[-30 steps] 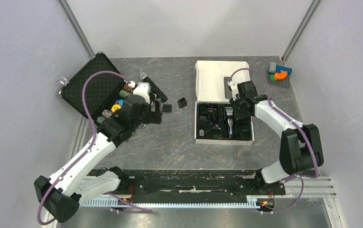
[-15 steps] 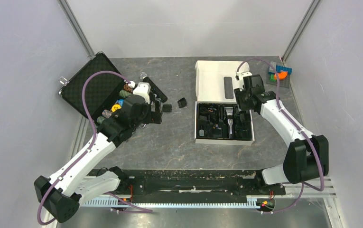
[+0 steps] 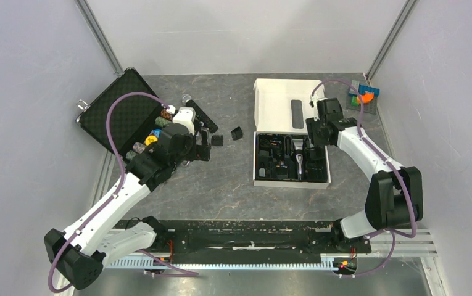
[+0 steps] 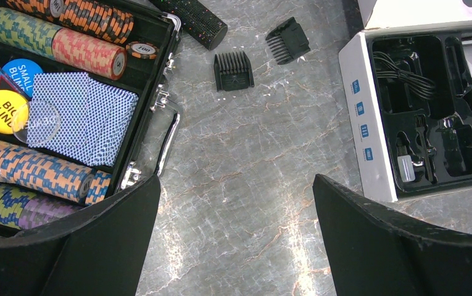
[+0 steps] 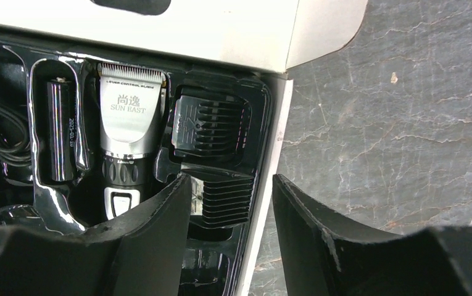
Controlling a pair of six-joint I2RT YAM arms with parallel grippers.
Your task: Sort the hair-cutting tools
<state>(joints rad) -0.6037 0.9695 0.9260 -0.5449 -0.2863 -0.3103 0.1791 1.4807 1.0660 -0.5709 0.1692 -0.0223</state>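
Note:
Two loose black comb attachments (image 3: 217,140) (image 3: 237,132) lie on the table between the case and the white box (image 3: 292,183); the left wrist view shows them as the nearer comb (image 4: 233,62) and the farther comb (image 4: 288,39). My left gripper (image 4: 236,179) hangs open over bare table, short of them. The silver-and-black clipper (image 5: 129,123) rests in the box's black tray, with two more combs (image 5: 211,123) (image 5: 227,197) in slots beside it. My right gripper (image 5: 232,179) is open above the tray's right edge, straddling the box wall with nothing held.
An open black case (image 3: 122,111) with poker chips (image 4: 85,52) and cards stands at the left. A black microphone (image 3: 199,114) lies beside it. The box's white lid (image 3: 276,102) stands open behind the tray. Coloured blocks (image 3: 364,94) sit at the back right.
My right gripper has pulled back from over the tray toward its right rear edge and its jaws have spread. The left arm has not moved.

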